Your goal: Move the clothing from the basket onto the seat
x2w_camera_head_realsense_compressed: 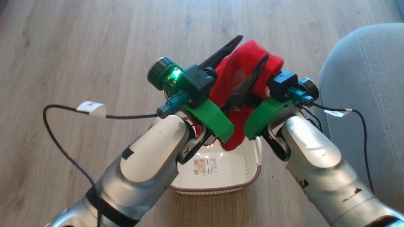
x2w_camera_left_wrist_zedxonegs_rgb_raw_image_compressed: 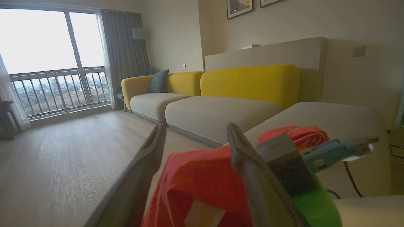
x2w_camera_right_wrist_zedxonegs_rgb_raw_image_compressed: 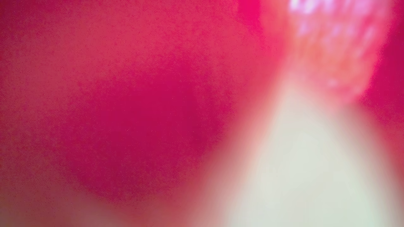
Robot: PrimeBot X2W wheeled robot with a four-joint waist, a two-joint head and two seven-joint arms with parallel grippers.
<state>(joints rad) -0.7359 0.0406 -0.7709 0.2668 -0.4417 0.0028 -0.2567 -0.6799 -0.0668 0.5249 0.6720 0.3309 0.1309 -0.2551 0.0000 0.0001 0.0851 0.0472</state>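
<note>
Both forearms rise steeply over the basket (x2w_camera_head_realsense_compressed: 221,188), wrists converging. The left pincer (x2w_camera_head_realsense_compressed: 252,46) stands released, fingers (x2w_camera_head_realsense_compressed: 221,54) spread either side of the clothing (x2w_camera_head_realsense_compressed: 240,78). The right pincer (x2w_camera_head_realsense_compressed: 272,70) is clenched on its top fold, buried in red. The clothing hangs lengthwise above the basket, tail pointing down toward it.

We are looking at a wide window (x2w_camera_left_wrist_zedxonegs_rgb_raw_image_compressed: 47,41), and daylight is pouring through it onto the pale wooden floor (x2w_camera_left_wrist_zedxonegs_rgb_raw_image_compressed: 63,164) below it. Just right of the window a grey curtain (x2w_camera_left_wrist_zedxonegs_rgb_raw_image_compressed: 123,56) is hanging, and farther right a yellow-backed sofa (x2w_camera_left_wrist_zedxonegs_rgb_raw_image_compressed: 249,82) is standing under two framed pictures (x2w_camera_left_wrist_zedxonegs_rgb_raw_image_compressed: 240,8).
</note>
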